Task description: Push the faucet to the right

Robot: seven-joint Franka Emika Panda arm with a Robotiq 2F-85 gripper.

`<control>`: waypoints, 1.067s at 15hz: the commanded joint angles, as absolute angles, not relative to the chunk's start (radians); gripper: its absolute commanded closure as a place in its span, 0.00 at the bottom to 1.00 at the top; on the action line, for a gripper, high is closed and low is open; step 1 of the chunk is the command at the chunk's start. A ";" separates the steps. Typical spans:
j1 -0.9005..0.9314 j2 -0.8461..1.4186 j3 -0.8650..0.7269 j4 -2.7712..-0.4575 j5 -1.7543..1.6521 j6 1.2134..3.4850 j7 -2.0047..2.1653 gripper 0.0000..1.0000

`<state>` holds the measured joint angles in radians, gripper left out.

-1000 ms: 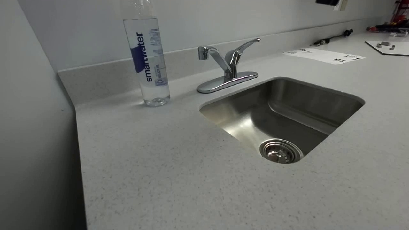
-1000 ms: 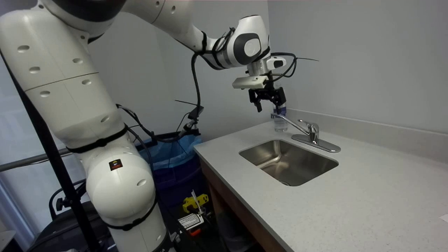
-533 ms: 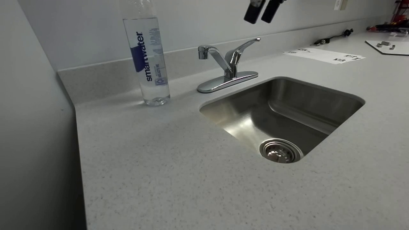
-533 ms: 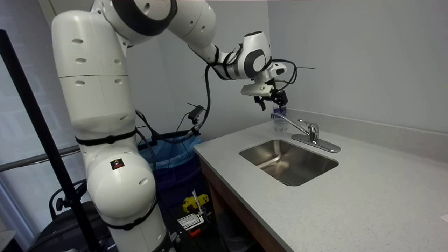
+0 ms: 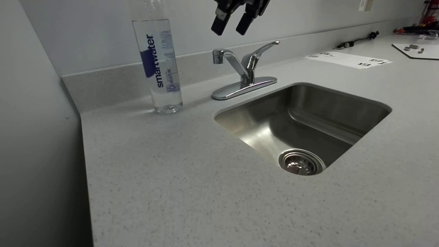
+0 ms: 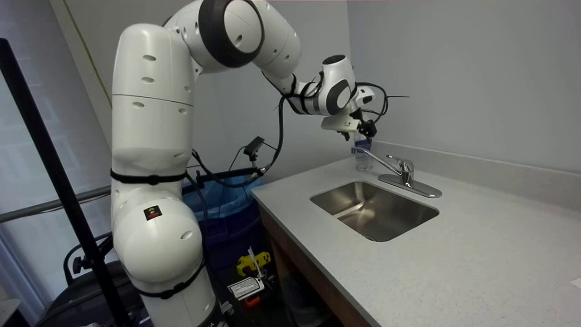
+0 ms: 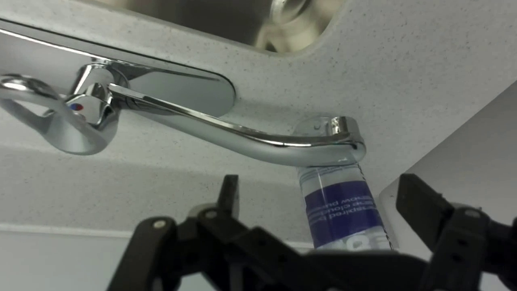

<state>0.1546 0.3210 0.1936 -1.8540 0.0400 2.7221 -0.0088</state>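
The faucet (image 5: 250, 76) is a shiny steel fixture with an oval base plate, a lever handle and a curved spout. It shows in both exterior views, also here (image 6: 405, 172), and its spout (image 7: 250, 145) crosses the wrist view. The spout points toward the water bottle side. My gripper (image 7: 319, 190) is open and empty. In the exterior views the gripper (image 5: 230, 29) hangs above the spout's tip with a gap, and it is dark and small here (image 6: 357, 135). In the wrist view the fingers are apart from the spout.
A tall water bottle (image 5: 161, 65) stands upright near the spout's end; in the wrist view the bottle (image 7: 343, 210) lies between the fingers' lines, its top hidden. The sink (image 6: 363, 200) is beside the faucet. A wall rises behind. Papers (image 5: 346, 60) lie farther along the counter.
My gripper has come down and moved toward the bottle and the spout's end, entering an exterior view from the top right. The faucet and bottle have not moved.
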 commanded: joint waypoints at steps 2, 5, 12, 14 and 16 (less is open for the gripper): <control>0.153 0.432 0.233 -1.749 0.090 2.784 -0.055 0.00; 0.149 0.474 0.258 -1.711 0.105 2.805 -0.068 0.00; 0.141 0.508 0.283 -1.671 0.137 2.768 -0.066 0.00; 0.150 0.489 0.264 -1.683 0.143 2.730 -0.031 0.00; 0.158 0.471 0.247 -1.699 0.147 2.698 0.003 0.00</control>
<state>0.1526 0.4897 0.2627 -1.7068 0.1264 2.7674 -0.0301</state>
